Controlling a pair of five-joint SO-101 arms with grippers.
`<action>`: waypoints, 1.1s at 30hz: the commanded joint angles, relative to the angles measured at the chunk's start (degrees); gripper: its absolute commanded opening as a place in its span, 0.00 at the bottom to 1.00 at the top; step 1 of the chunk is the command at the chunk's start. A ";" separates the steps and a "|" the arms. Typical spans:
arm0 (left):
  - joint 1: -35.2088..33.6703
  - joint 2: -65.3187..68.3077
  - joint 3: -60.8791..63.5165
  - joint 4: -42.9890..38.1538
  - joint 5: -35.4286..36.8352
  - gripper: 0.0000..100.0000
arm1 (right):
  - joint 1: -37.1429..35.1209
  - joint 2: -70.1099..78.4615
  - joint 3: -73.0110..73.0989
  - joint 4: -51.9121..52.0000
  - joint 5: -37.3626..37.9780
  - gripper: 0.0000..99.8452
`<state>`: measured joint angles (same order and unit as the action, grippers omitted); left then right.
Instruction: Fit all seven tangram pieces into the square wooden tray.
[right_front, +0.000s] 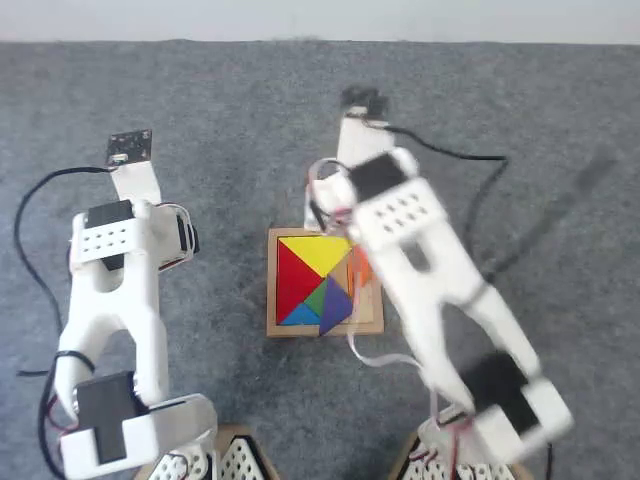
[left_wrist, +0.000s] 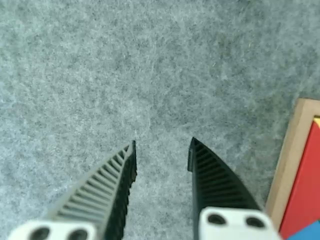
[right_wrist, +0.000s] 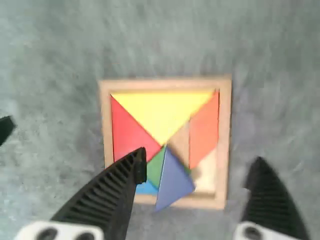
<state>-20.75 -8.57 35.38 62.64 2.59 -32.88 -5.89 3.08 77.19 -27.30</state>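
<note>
My left claw hung part open and empty over the bare grey bench, between its left edge and the wooden tray at mid-bench. A red triangle and a yellow triangle lay flat inside; a violet triangle overhung the rim toward the near edge. My right claw gaped wide above the tray, holding nothing.

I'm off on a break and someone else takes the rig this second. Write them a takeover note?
Left gripper: open, empty, over the carpet beside the tray.
Right gripper: open, empty, above the tray.
Done: yellow, red, orange, green and light blue pieces lie in the tray.
To do: the purple triangle sits askew, its tip over the rim, bare wood beside it. Seat it. I count six pieces.
</note>
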 joint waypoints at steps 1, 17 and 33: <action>0.35 -1.14 -0.40 -1.23 -0.70 0.17 | 1.27 -12.44 18.55 -17.71 14.15 0.07; 0.35 -1.14 -0.22 -1.23 -0.70 0.17 | -14.73 -11.91 42.11 -39.34 32.70 0.01; 0.18 -1.14 -0.22 -1.23 -0.70 0.17 | -5.67 -1.19 33.49 -32.84 33.14 0.01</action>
<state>-20.75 -8.57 35.38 62.64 2.59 -39.91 -6.77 39.91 43.96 5.23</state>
